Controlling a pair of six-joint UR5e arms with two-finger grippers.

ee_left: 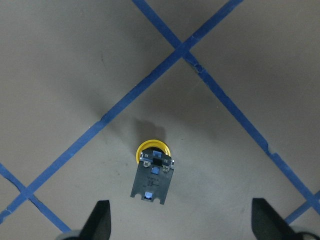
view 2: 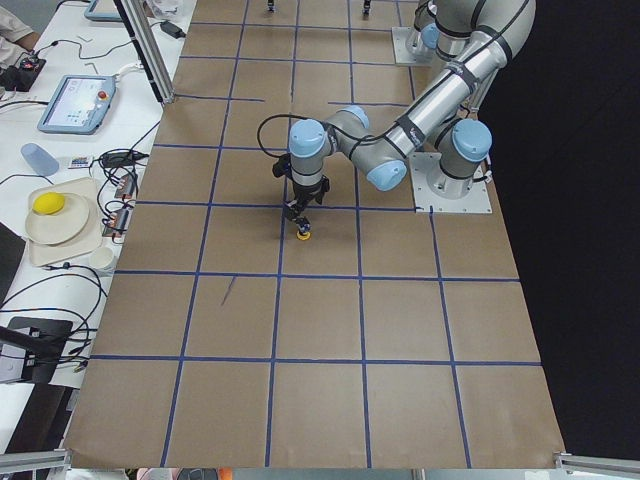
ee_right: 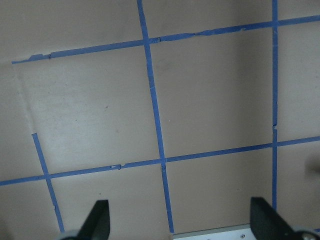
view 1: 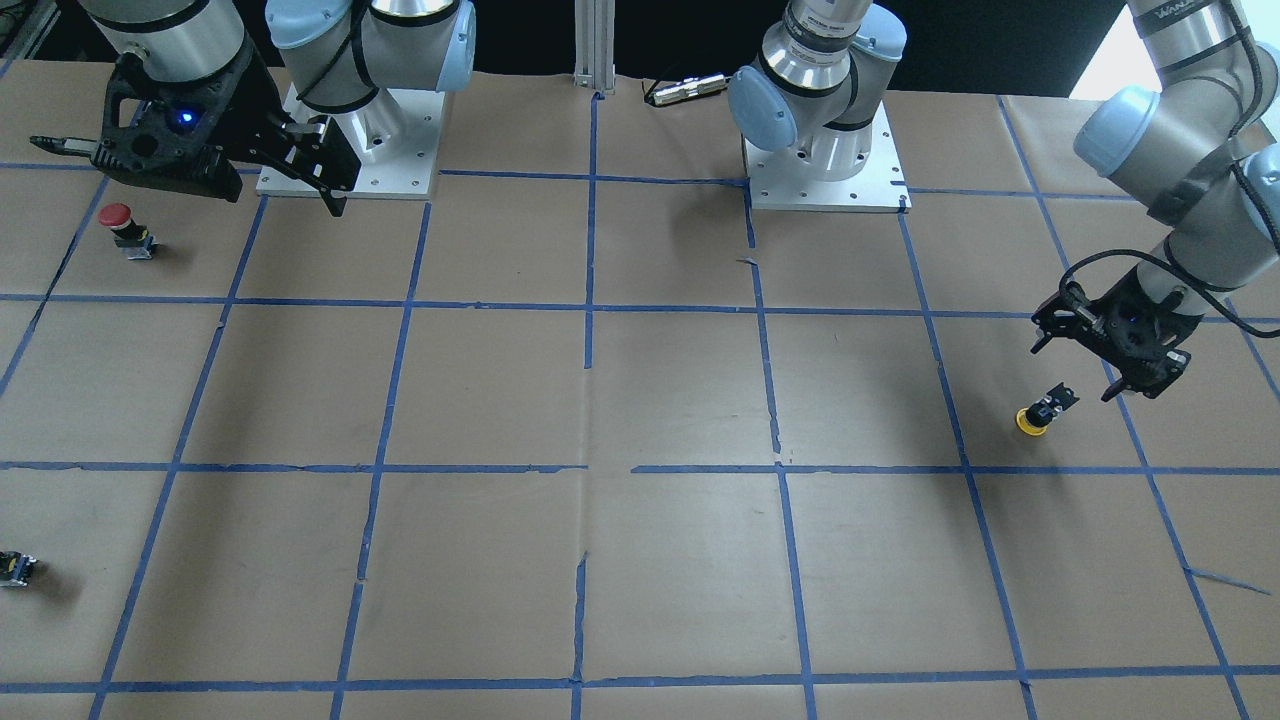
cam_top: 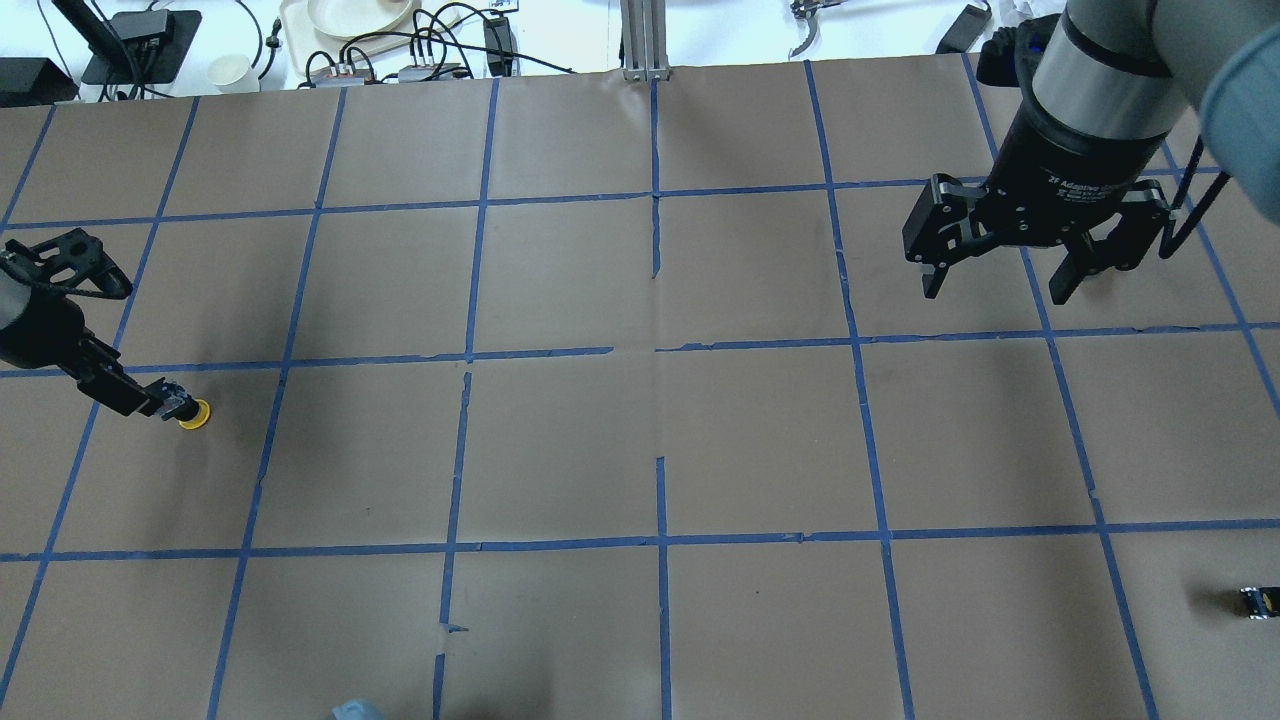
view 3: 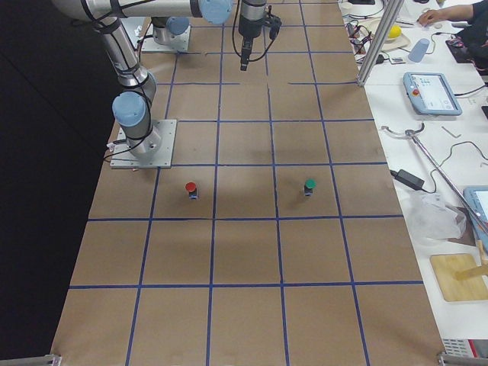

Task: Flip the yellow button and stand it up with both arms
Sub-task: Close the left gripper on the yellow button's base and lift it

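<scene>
The fingertips (ee_left: 101, 221) of the left claw (ee_left: 182, 224) stood at the bottom edge of the wrist view, spread wide and gripping nothing. Just ahead of them lay the yellow button (ee_left: 152, 173) on the brown paper of the bench (ee_left: 60, 60), clear of both fingers, its dark body end toward the claw and its cap turned away. A blue tape line (ee_left: 150, 86) crossed just past the cap. Bare paper ran round the button on every side, with whole taped squares between it and the bench's near end in the left-side view.

Well apart, the right claw (cam_top: 995, 292) hung high over the bench, its jaws likewise apart and empty. A red-capped button (view 1: 120, 226) stood near it, and a small black-and-yellow piece (view 1: 15, 568) sat by the view's edge.
</scene>
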